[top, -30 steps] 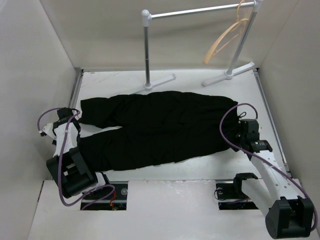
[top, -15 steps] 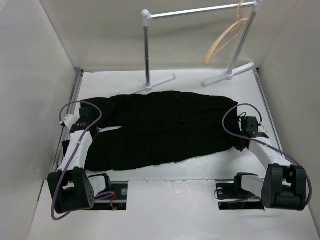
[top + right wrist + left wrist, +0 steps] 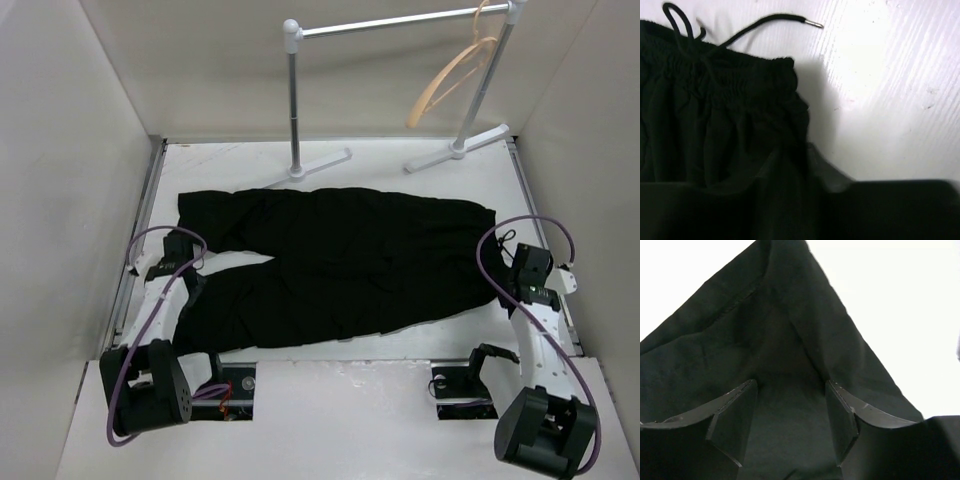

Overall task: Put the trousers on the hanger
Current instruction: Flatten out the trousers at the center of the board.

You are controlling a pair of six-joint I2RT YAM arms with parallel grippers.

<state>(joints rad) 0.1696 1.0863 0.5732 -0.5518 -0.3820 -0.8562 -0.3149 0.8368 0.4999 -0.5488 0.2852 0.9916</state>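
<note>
Black trousers (image 3: 340, 260) lie flat across the white table, legs to the left and waistband to the right. My left gripper (image 3: 183, 243) sits at the leg ends. In the left wrist view it (image 3: 790, 390) is open, its jaws apart over the black cloth (image 3: 790, 325) without pinching it. My right gripper (image 3: 507, 272) is at the waistband's right edge. The right wrist view shows it (image 3: 795, 160) partly open around the gathered waistband (image 3: 715, 100), with the drawstring (image 3: 760, 25) loose on the table. The tan wooden hanger (image 3: 452, 72) hangs from the rail at the back right, far from both grippers.
A white-and-silver pole rack (image 3: 400, 22) stands at the back, its feet (image 3: 320, 163) just beyond the trousers. White walls close in the table on the left, right and back. Purple cables loop near both wrists.
The trousers have slid to the right as my right gripper pulled back with the waistband. My left gripper opened and let go of the leg cloth.
</note>
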